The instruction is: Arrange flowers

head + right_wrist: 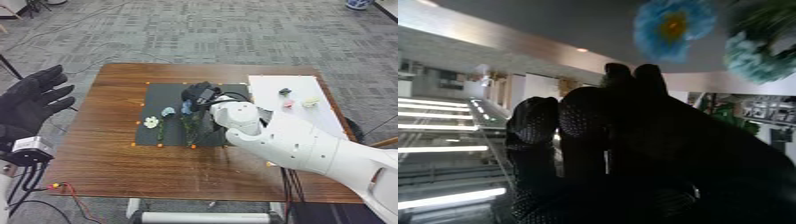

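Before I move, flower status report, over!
Left hand open, left of brown wooden table. Right hand over dark rectangular mat. Small white flower on mat. Right arm hides mat partly.

brown wooden table (105, 162), dark mat (166, 92), white sheet (302, 117)

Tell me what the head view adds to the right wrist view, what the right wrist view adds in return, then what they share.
Head view: the spread, black-gloved left hand, the white flower on the dark mat, and the small pink flower and pale yellow flower on the white board.

Right wrist view: long bright strip lights and the yellow-orange centre of a blue flower.

Both: the black-gloved right hand and blue petals.
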Controlling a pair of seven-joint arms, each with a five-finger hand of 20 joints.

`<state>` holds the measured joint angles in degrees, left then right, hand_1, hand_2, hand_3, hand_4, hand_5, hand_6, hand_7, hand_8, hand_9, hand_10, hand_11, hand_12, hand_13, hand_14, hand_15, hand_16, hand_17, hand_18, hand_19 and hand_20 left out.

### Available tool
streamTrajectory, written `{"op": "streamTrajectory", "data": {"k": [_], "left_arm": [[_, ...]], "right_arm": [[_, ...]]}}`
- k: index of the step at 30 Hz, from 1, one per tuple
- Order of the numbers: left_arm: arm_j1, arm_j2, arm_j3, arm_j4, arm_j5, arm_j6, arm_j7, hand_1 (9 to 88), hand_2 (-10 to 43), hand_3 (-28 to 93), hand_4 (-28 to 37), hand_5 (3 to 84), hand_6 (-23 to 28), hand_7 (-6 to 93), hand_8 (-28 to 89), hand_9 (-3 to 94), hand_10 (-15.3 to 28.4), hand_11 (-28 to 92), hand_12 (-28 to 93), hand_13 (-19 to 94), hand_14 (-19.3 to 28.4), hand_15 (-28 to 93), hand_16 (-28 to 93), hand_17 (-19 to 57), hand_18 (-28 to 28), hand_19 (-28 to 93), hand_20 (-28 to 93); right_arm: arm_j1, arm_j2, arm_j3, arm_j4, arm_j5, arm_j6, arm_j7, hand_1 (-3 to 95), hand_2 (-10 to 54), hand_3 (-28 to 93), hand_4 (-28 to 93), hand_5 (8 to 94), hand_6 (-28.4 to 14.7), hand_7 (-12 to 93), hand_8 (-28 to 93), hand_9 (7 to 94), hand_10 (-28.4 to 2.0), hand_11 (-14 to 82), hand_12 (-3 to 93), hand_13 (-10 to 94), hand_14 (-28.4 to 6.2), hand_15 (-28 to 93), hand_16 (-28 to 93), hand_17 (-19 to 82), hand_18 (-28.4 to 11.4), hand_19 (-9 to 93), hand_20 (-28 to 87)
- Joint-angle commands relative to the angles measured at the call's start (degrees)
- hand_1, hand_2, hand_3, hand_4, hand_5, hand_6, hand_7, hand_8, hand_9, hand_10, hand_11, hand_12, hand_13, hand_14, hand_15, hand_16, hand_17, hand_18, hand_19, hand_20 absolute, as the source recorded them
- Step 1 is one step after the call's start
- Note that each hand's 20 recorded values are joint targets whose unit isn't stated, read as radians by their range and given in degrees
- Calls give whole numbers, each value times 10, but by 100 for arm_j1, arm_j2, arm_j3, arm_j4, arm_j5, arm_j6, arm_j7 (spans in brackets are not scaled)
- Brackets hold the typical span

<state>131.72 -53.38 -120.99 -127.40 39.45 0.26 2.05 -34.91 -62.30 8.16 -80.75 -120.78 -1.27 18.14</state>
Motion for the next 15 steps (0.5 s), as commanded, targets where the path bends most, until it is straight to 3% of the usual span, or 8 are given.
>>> {"op": "streamTrajectory", "data": {"k": [1, 2, 7, 13, 15], "left_arm": [[65, -36, -45, -15, -15, -34, -10, 242, -67, 691, -283, 266, 29, 241, -113, 207, 118, 270, 123, 130, 148, 440, -91, -78, 210, 411, 68], [48, -32, -41, -9, -6, -37, -23, 242, -67, 690, -283, 266, 29, 241, -114, 207, 118, 270, 121, 129, 147, 442, -92, -78, 210, 411, 67], [58, -45, -44, -16, -6, -50, -9, 242, -67, 691, -283, 266, 30, 243, -115, 206, 117, 271, 118, 130, 147, 442, -94, -79, 210, 412, 66], [51, -41, -43, -10, -8, -30, -30, 241, -68, 691, -283, 266, 29, 247, -118, 207, 117, 277, 116, 129, 148, 450, -96, -79, 211, 413, 64], [45, -48, -25, -7, -11, -23, -38, 241, -68, 691, -283, 266, 29, 249, -118, 207, 118, 279, 115, 130, 148, 452, -97, -79, 211, 415, 64]], "right_arm": [[44, 79, -106, -103, 11, 364, -95, 438, 101, 932, -17, 474, 43, 264, -171, 534, -26, 149, 86, 613, -77, 793, 414, 289, -234, 932, 476], [118, 87, -265, -63, 75, 691, -88, 436, 105, 932, -14, 486, 45, 266, -172, 545, -28, 149, 89, 614, -76, 794, 413, 290, -234, 932, 478], [118, 121, -212, -118, 42, 696, -74, 443, 89, 932, -15, 531, 45, 266, -172, 579, -38, 156, 103, 629, -64, 794, 415, 306, -233, 932, 485], [-84, 175, 133, -246, 54, 1077, -146, 461, -30, 932, -70, 455, 22, 261, -170, 507, -43, 148, 106, 620, -67, 787, 422, 309, -225, 932, 474], [-130, 237, 259, -363, 206, 1408, -89, 426, -25, 932, -120, 421, 1, 248, -158, 473, -59, 147, 114, 609, -71, 786, 406, 313, -218, 903, 522]]}}
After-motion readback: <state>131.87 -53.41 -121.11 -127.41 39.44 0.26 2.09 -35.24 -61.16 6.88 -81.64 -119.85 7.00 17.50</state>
